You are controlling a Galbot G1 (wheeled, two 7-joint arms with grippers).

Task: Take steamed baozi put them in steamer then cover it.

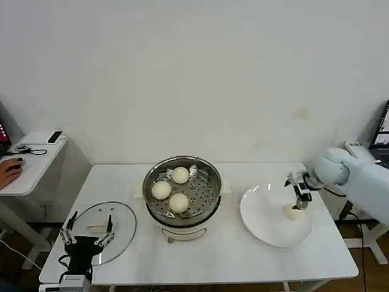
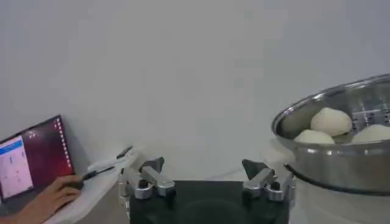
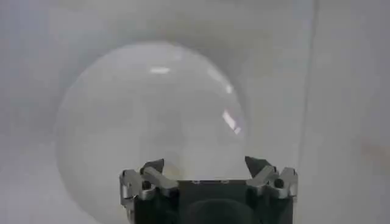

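Place: a robot test room or lab, not a home kitchen.
Wall: a bare white wall (image 1: 194, 73) fills the upper half of the head view.
Work surface: a plain white table (image 1: 213, 255) at lower centre, carrying a steamer (image 1: 182, 191), a white plate (image 1: 267, 228) and a glass lid (image 1: 103, 224), with no stove or sink around them.
Side desk: a white desk (image 1: 33, 167) at the left edge, with a cable and a small device on it.
Computer: a lit laptop screen (image 2: 30, 158) at the lower left of the left wrist view, with a person's hand (image 2: 52, 198) in front of it.
Right edge: part of another screen (image 1: 383, 125).
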